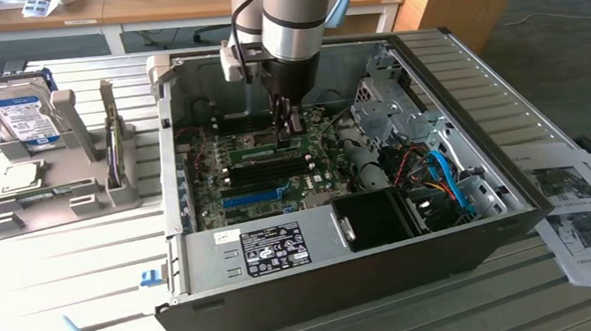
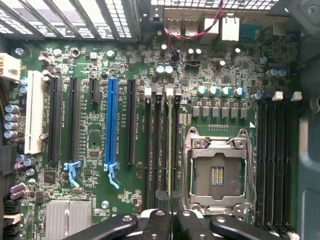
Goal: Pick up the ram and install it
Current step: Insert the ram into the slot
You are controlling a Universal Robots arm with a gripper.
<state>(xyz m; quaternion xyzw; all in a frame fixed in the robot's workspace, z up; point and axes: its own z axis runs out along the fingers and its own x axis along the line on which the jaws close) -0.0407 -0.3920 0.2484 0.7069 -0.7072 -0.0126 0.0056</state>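
The wrist view looks straight down on the green motherboard (image 2: 100,192). The ram (image 2: 171,145) shows there edge-on, as a thin greenish line along one of the black memory slots just beside the open CPU socket (image 2: 217,172), with the blue expansion slot (image 2: 112,122) further off. Whether the stick is seated in the slot or just above it, I cannot tell.

The exterior view shows the ram (image 1: 254,147) from the side, as a green strip low over the board, reaching toward the exterior view's left from the gripper (image 1: 291,129) inside the open computer case (image 1: 387,276).

In the wrist view, the gripper (image 2: 171,220) has its black fingers (image 2: 156,225) drawn almost together, pinching the ram's upper edge.

The case lies on its side on a pale slatted counter (image 1: 73,251). On the exterior view's left, a grey holder (image 1: 74,130) carries a hard drive (image 1: 23,114); on its right lie printed papers (image 1: 580,216). Behind stand wooden desks (image 1: 56,14) on a grey floor (image 1: 569,53).
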